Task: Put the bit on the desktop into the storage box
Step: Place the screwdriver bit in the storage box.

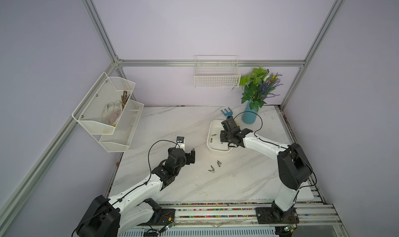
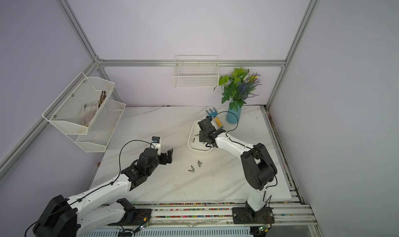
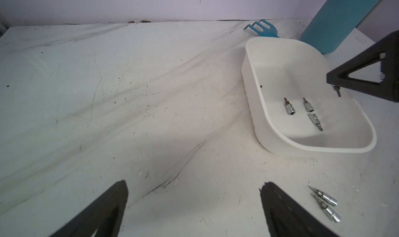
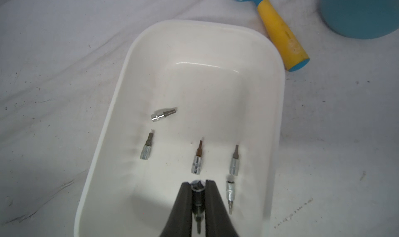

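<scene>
In the storage box (image 4: 280,99), five loose bits (image 4: 197,160) flat on its floor. Right tool (image 4: 198,184) over the box interior, clamped on a sixth bit (image 4: 197,205), tip downward. More bits (image 1: 219,163) on the table (image 1: 172,125) near the box. Left tool (image 3: 194,183) low over the table, spread wide apart, empty.

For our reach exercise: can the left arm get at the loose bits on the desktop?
Probably yes: the left gripper hangs open beside the loose bits, with only bare desktop between them.

Left gripper (image 3: 194,183) gapes wide, arm low; right gripper (image 4: 198,182), arm outstretched, pinches a bit (image 4: 197,201).
</scene>
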